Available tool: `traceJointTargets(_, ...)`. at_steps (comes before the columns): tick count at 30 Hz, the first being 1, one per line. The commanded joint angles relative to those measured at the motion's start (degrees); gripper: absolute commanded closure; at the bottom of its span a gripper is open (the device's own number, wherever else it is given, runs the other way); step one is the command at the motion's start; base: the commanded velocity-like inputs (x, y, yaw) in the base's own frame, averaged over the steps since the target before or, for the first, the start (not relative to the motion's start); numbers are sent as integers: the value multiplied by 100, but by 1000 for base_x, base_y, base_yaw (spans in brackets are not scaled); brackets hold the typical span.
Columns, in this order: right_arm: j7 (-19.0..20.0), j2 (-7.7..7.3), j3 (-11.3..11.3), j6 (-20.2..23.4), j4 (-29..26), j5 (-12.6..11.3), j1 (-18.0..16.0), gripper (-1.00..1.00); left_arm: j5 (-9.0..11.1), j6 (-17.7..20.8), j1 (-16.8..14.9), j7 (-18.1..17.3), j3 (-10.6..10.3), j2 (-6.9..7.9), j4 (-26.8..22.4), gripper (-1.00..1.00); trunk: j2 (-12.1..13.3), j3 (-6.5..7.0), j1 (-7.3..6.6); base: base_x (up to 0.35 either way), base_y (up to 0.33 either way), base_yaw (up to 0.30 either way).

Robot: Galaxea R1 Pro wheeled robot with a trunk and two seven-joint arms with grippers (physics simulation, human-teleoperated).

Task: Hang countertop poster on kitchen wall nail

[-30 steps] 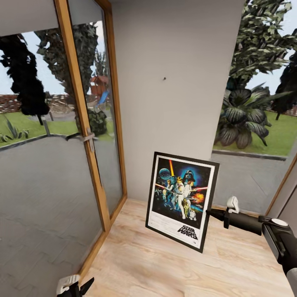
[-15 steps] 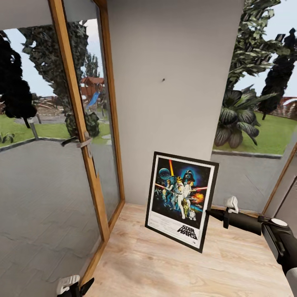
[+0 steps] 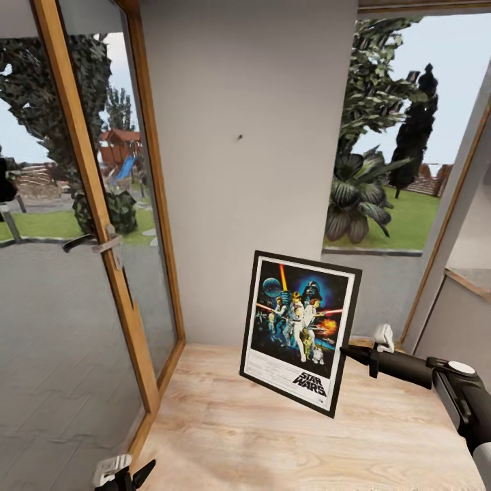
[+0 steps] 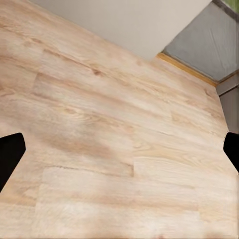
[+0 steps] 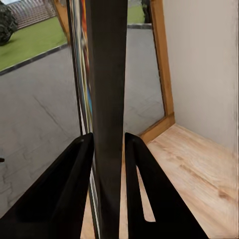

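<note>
The Star Wars poster (image 3: 300, 331) hangs upright and slightly tilted above the wooden floor, its art facing me. My right gripper (image 3: 346, 352) is shut on its right edge; in the right wrist view the poster (image 5: 107, 74) stands edge-on between the two black fingers (image 5: 74, 169). A tiny dark wall nail (image 3: 240, 138) sits on the pale-grey wall, above and left of the poster's top. My left gripper (image 3: 128, 472) is low at the left, open, with its fingertips (image 4: 10, 154) far apart over bare floor. A corner of the kitchen countertop shows at the far right edge.
A wooden-framed glass door (image 3: 102, 225) with a metal handle (image 3: 88, 240) stands close on the left. The grey wall (image 3: 239, 239) is straight ahead. A window onto garden plants (image 3: 382, 170) and a grey side panel (image 3: 457, 320) lie on the right. Light wooden floor (image 3: 225, 423) lies below.
The whole picture has shifted: wall, nail and door now sit further left and more window shows at right, so the camera moved. Poster and right gripper keep their place in view.
</note>
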Motion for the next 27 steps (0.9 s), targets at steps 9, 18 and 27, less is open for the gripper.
traceJointTargets(9,23,1,-3,71,4,-23,-4,100,24,-8,-2,-26,5,1,8,-100,-4,41,2,12,0,-201)
traceJointTargets(18,25,2,-3,71,7,-29,-4,100,24,-8,-2,-26,5,6,8,-100,-4,44,2,278,0,-15)
traceJointTargets(27,28,4,-3,71,5,-30,-4,100,24,-8,-2,-26,6,9,8,-100,-4,44,2,332,0,0)
